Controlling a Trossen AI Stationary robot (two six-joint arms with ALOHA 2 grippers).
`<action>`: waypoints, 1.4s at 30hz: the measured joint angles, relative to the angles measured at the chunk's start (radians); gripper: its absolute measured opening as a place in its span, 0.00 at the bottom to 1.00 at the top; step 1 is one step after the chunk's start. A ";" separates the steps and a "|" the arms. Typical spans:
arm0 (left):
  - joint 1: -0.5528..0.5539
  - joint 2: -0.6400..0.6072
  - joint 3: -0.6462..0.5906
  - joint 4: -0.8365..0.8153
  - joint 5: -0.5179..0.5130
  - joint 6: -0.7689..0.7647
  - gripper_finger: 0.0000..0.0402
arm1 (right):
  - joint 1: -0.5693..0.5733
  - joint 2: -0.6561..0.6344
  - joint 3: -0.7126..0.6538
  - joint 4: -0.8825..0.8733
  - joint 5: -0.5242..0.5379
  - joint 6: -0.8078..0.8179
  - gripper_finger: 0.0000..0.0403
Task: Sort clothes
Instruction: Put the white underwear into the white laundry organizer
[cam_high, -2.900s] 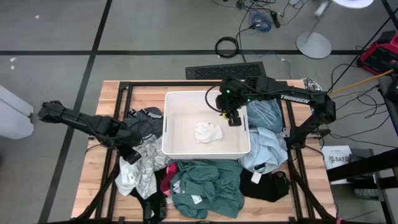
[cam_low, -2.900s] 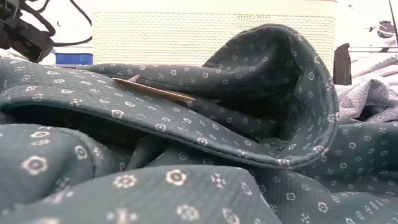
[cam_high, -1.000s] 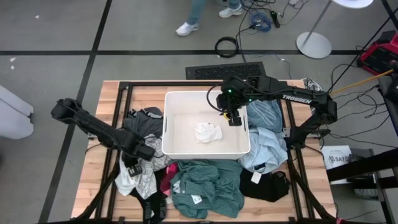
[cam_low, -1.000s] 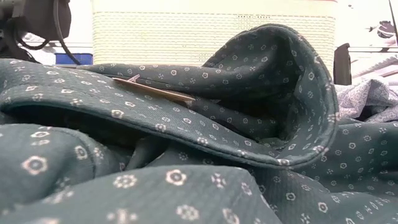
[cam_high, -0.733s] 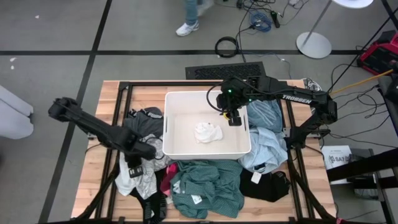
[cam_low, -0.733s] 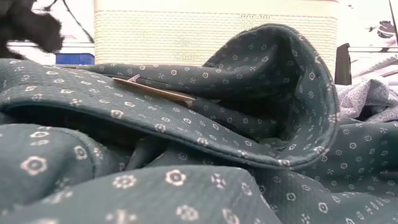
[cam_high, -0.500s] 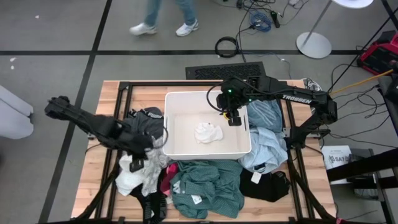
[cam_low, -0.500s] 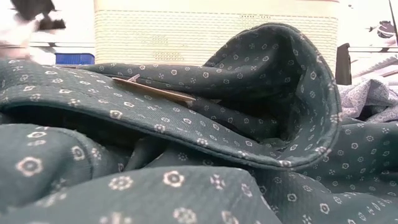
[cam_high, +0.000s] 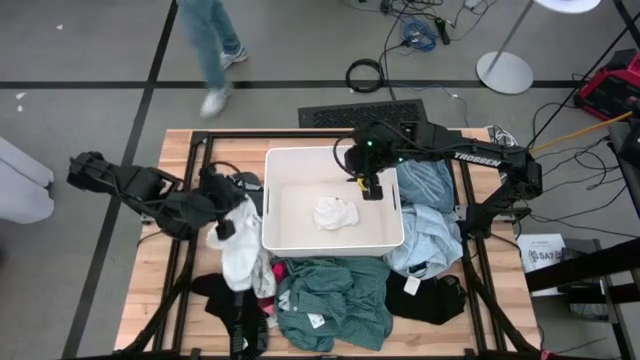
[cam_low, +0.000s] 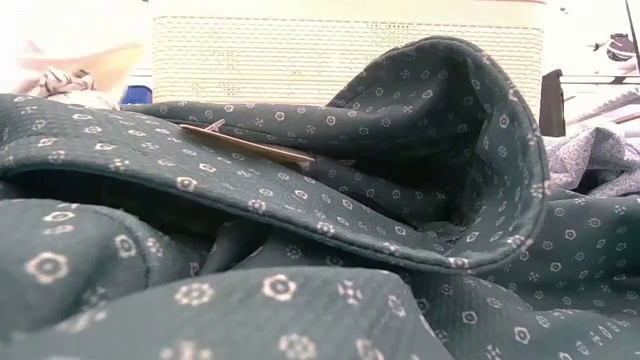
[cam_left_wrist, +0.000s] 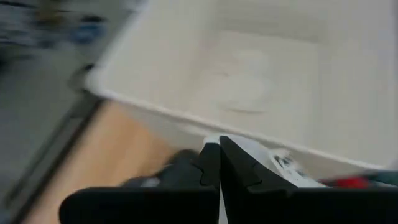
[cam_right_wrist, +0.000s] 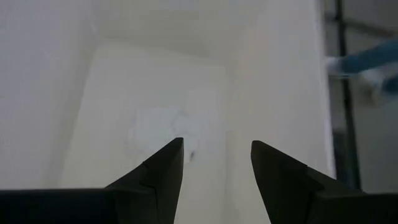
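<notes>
My left gripper (cam_high: 229, 226) is left of the white bin (cam_high: 272, 160) and shut on the white-grey patterned garment (cam_high: 243, 258), which also shows at the low view's far left (cam_low: 60, 82). My right gripper (cam_high: 369, 191) hovers open and empty over the bin's far right part, its fingers apart in its wrist view (cam_right_wrist: 214, 165). A white garment (cam_high: 334, 212) lies on the bin's floor. The teal-green garment (cam_high: 330, 300) lies on the table near the front edge and fills the low view (cam_low: 300, 220). The light blue garment (cam_high: 425, 215) and the black one (cam_high: 432, 296) lie right of the bin. My left gripper pinches a bunched upper part of the white-grey garment (cam_left_wrist: 252, 152) between its two shut fingers; one layer or several, I cannot tell. The cloth hangs slack below the gripper. Its lower end (cam_high: 248, 285) reaches the pile beside the dark red garment (cam_high: 268, 290).
More dark clothes (cam_high: 232, 185) lie left of the bin's far corner. The black frame rails (cam_high: 195, 150) run along the wooden table's edges. A person (cam_high: 212, 40) walks on the floor beyond the table's far edge.
My left gripper has gone up and toward the table's far edge and the bin, carrying the white-grey garment. The garment, spread on the pile before, is now gathered and hangs lifted beside the bin's left wall. The person has walked leftward behind the table.
</notes>
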 joint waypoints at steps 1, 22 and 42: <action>0.006 0.000 0.000 -0.020 -0.061 -0.007 0.00 | 0.000 0.001 0.000 0.062 -0.017 -0.004 0.44; 0.094 -0.025 0.000 0.550 -0.356 0.598 0.00 | -0.063 0.249 0.001 1.090 -0.384 0.125 0.44; 0.185 -0.011 0.000 0.555 -0.162 0.592 0.00 | -0.044 0.449 0.065 1.381 -0.453 0.340 0.43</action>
